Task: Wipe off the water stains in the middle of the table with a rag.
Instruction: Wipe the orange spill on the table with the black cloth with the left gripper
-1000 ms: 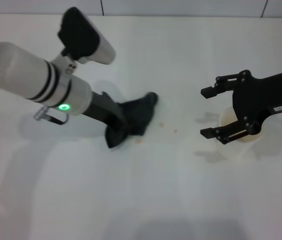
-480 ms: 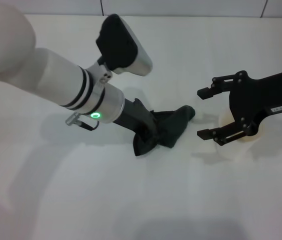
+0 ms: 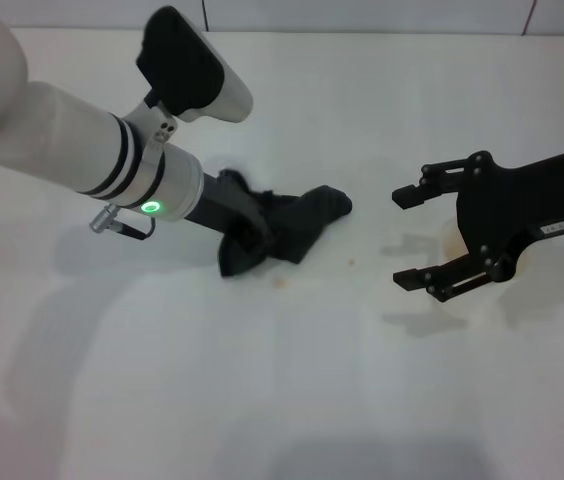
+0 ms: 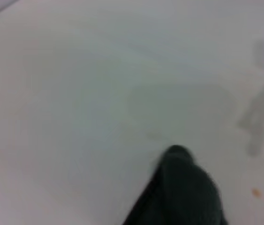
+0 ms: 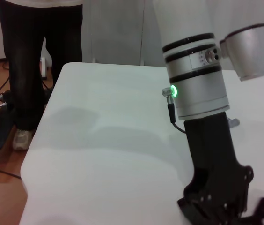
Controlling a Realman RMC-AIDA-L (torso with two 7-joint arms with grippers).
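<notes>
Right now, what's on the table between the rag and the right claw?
In the head view, a tiny orange speck lies on bare white table between the rag, held by the left claw, and the open right claw. Nothing else.

The left gripper (image 3: 245,228) is buried in the soft dark green-black rag (image 3: 292,225), so its fingers are hidden. In the left wrist view the rag (image 4: 183,192) is a blurred mass cut off at the frame edge. A pale cup (image 3: 452,240) (barely visible) sits mostly behind the right gripper (image 3: 410,237).
</notes>
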